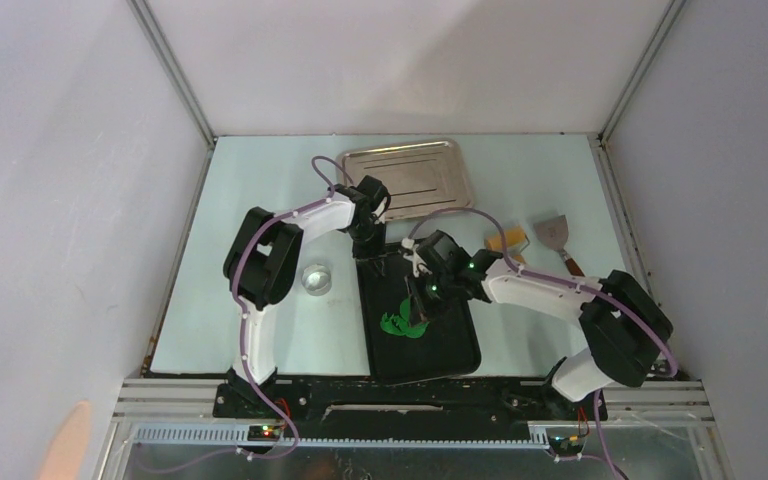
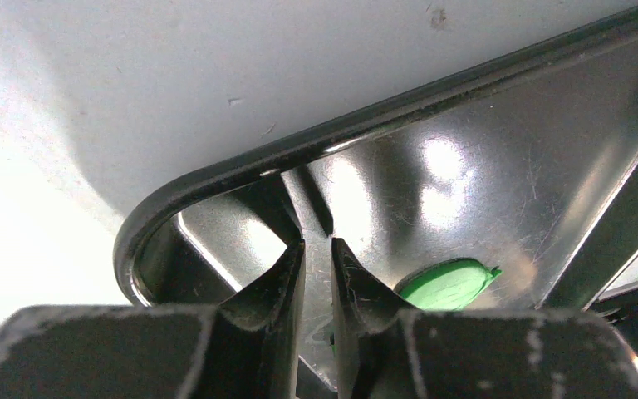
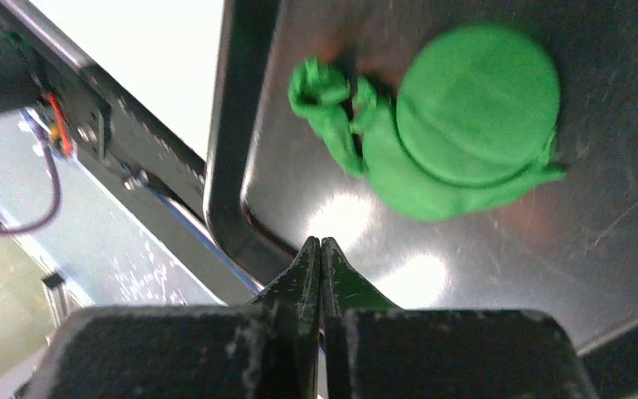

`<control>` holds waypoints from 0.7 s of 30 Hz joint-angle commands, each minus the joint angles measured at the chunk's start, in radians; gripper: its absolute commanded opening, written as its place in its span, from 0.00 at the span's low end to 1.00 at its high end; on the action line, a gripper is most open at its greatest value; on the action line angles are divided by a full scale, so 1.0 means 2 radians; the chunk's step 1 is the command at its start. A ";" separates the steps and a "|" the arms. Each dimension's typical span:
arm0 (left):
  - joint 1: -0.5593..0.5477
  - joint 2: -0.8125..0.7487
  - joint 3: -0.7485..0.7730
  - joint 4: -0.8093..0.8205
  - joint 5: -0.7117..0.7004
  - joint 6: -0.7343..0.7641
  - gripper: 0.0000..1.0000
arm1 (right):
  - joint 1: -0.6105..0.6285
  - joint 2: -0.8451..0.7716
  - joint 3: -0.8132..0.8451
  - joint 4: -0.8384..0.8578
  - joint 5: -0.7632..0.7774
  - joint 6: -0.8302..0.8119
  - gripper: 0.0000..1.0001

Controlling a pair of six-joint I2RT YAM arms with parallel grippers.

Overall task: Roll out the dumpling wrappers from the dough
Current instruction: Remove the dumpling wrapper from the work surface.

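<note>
A black tray (image 1: 460, 350) lies between the arms with green dough (image 1: 400, 322) on its left half. In the right wrist view the dough (image 3: 432, 187) is a flattened sheet with a twisted scrap (image 3: 324, 96) at one side. A neat round dumpling wrapper (image 3: 478, 100) lies on top of it. My right gripper (image 3: 321, 241) is shut and empty, well above the tray floor, short of the dough. My left gripper (image 2: 317, 243) is at the tray's far left corner (image 2: 145, 241). Its tips rest on the shiny floor, a narrow gap apart, with nothing held. The green disc (image 2: 449, 283) shows beyond its right finger.
A silver tray (image 1: 407, 178) sits at the back of the table. A clear round cup (image 1: 316, 278) stands left of the black tray. A scraper (image 1: 557, 235) and a tan wooden piece (image 1: 508, 240) lie to the right, behind my right arm.
</note>
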State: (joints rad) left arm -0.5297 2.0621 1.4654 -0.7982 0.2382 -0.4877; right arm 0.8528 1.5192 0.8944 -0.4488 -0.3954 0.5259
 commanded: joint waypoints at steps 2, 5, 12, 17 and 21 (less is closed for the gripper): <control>0.002 0.020 0.001 0.002 -0.017 0.015 0.22 | -0.013 0.054 0.068 0.067 0.026 0.030 0.00; 0.002 0.020 0.000 0.004 -0.015 0.014 0.22 | -0.014 0.098 0.105 0.072 0.026 0.026 0.00; 0.002 0.022 -0.005 0.009 -0.009 0.012 0.22 | -0.030 0.163 0.134 0.091 0.022 0.035 0.00; 0.002 0.024 -0.002 0.009 -0.007 0.012 0.22 | -0.025 0.187 0.140 0.083 0.015 0.027 0.00; 0.002 0.025 -0.001 0.009 -0.007 0.013 0.22 | -0.017 0.194 0.140 0.058 0.025 0.011 0.00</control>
State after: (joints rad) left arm -0.5297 2.0647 1.4654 -0.7952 0.2520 -0.4881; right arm 0.7998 1.8969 1.1351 -0.3080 -0.3618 0.5762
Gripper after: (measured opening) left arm 0.221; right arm 0.005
